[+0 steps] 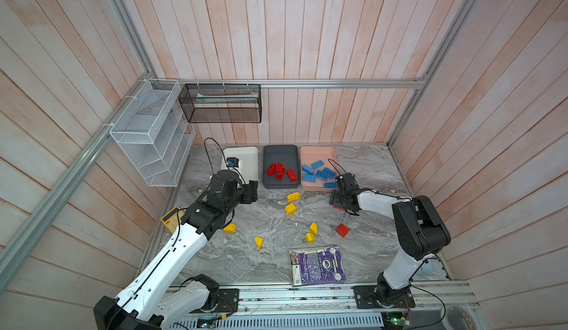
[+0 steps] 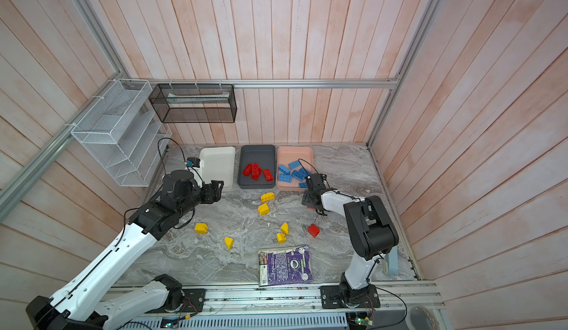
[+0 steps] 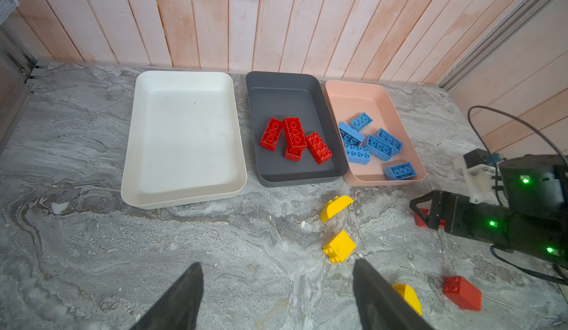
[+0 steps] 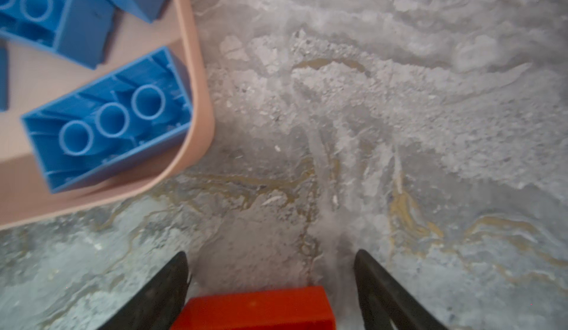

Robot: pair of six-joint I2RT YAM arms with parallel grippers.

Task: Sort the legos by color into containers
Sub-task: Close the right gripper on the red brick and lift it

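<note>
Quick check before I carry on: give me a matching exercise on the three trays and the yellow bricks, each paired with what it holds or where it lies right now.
Things:
1. white tray
2. dark grey tray
3. pink tray
4. yellow bricks

States:
a. holds blue bricks
b. loose on the table
c. holds no bricks
d. holds red bricks

Pairs: 1-c, 2-d, 3-a, 4-b.
</note>
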